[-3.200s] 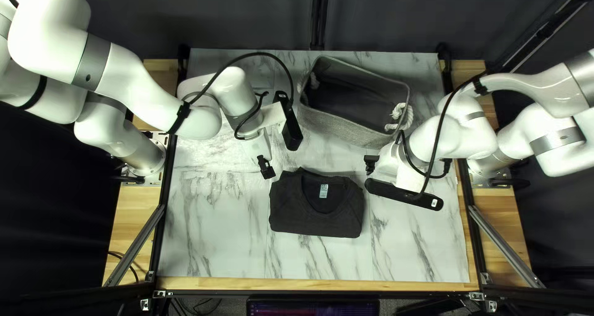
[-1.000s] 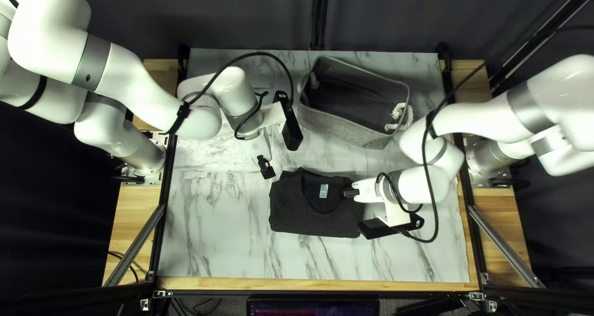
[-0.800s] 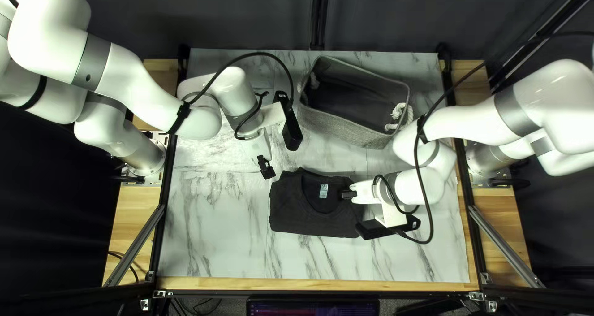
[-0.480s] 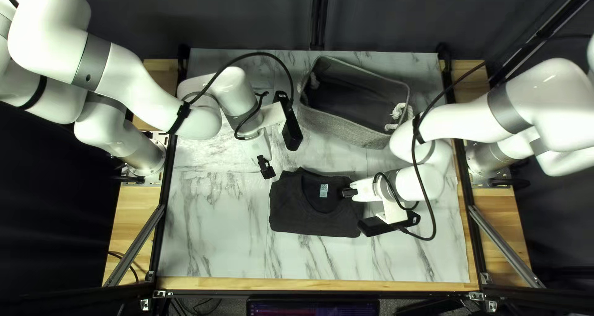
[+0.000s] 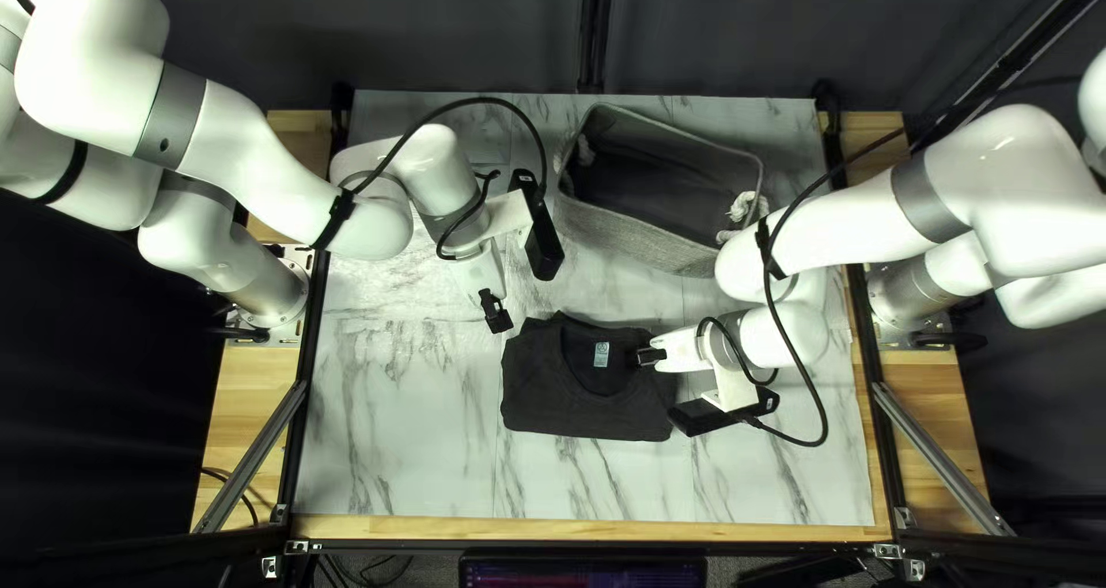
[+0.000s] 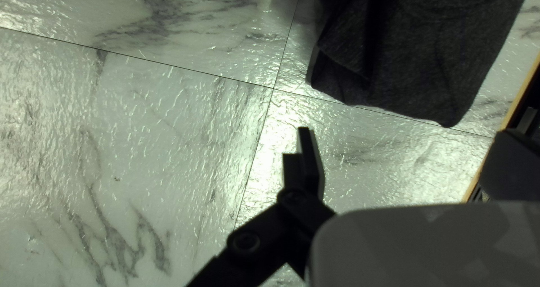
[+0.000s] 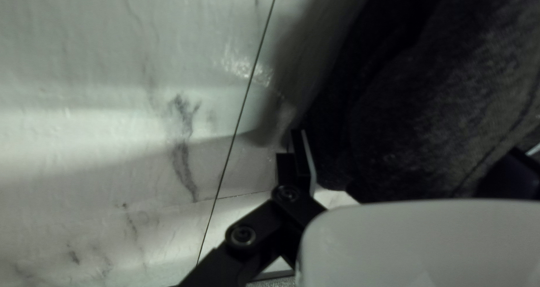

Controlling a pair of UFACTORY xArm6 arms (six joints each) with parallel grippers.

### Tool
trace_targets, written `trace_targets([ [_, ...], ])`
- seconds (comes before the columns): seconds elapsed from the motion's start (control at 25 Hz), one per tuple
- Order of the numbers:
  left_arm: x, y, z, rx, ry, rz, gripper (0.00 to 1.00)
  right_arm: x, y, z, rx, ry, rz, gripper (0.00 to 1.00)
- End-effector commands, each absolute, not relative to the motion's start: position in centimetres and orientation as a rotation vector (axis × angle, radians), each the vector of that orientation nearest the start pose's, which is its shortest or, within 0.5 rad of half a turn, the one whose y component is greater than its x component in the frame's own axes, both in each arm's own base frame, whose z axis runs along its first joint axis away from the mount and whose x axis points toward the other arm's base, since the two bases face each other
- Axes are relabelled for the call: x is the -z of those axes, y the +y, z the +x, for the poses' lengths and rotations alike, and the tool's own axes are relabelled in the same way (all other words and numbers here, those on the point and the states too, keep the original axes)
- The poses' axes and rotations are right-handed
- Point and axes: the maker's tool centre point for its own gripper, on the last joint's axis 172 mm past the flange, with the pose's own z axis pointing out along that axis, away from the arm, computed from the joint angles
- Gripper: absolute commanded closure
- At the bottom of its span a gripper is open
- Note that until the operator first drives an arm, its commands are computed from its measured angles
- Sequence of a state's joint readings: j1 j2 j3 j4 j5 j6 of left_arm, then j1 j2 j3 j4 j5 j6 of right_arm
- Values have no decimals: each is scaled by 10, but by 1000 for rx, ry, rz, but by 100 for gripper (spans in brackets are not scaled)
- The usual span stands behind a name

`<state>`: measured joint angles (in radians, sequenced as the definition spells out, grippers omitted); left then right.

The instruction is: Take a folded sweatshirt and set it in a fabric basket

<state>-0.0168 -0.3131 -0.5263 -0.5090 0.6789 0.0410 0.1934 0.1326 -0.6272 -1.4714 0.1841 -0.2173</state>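
- The charcoal sweatshirt (image 5: 587, 381), soft knit folded into a neat rectangle, lies flat mid-counter, on the near side of the basket.
- The grey woven fabric basket (image 5: 657, 195), boxy with white rope handles, stands far on the glossy marble-patterned counter (image 5: 415, 415).
- The right gripper (image 5: 646, 357), spread wide, sits at the sweatshirt's right edge, holding nothing.
- The left gripper (image 5: 494, 311), also wide and empty, hovers just off its far-left corner.

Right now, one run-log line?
right pincer: open, at edge of folded sweatshirt | left pincer: open, clear of it | fabric basket: sweatshirt not in
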Motion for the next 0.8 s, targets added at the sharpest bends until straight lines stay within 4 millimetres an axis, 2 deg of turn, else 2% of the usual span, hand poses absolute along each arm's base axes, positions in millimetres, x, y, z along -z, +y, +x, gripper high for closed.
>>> trace_targets([
  [0.04,-140,-60,396,282,-548,-3433,0,-31,111,446,-306,2122,1644,0],
  [0.44,-140,-60,396,282,-548,-3433,0,-26,112,447,-308,2130,1667,1],
  [0.48,-140,-60,396,282,-548,-3433,0,-27,112,447,-307,2133,1664,90],
  [0.52,-140,-60,396,282,-548,-3433,0,-27,113,446,-304,2140,1658,100],
  [0.8,-140,-60,396,282,-548,-3433,0,-31,115,448,-308,2147,1650,100],
])
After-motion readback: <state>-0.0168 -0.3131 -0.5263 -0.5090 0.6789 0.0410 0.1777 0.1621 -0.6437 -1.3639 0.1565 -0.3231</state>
